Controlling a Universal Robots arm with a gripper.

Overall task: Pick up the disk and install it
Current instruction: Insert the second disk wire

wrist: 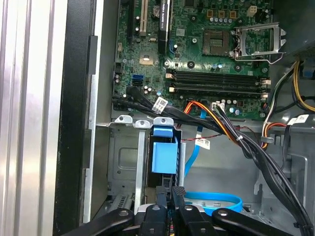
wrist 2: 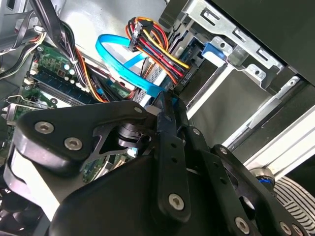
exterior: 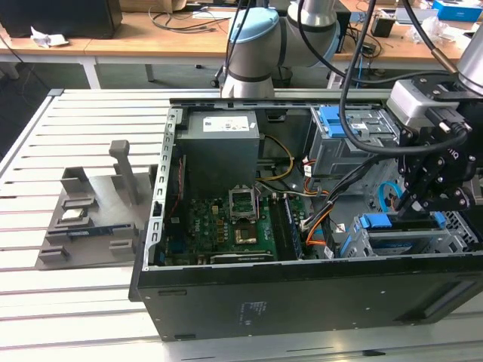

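The disk [exterior: 404, 243] stands on edge in the metal drive cage [exterior: 453, 240] at the near right corner of the open computer case, its blue rail end [exterior: 375, 221] facing the motherboard. Its label is hidden. In the first wrist view the blue rail end [wrist: 164, 153] sits between the cage's rails. My gripper [exterior: 411, 205] hangs just above the cage, over the disk. In both wrist views the fingers [wrist: 178, 192] are pressed together, nothing between them, with the tip [wrist 2: 165, 101] close to the blue rail end.
The case holds a grey power-supply box [exterior: 223, 143], a green motherboard [exterior: 226, 219] and a second blue caddy [exterior: 336, 121] in the far cage. Black, orange and blue cables [wrist: 231, 132] run beside the cage. A grey fixture [exterior: 83, 211] stands at the exterior view's left.
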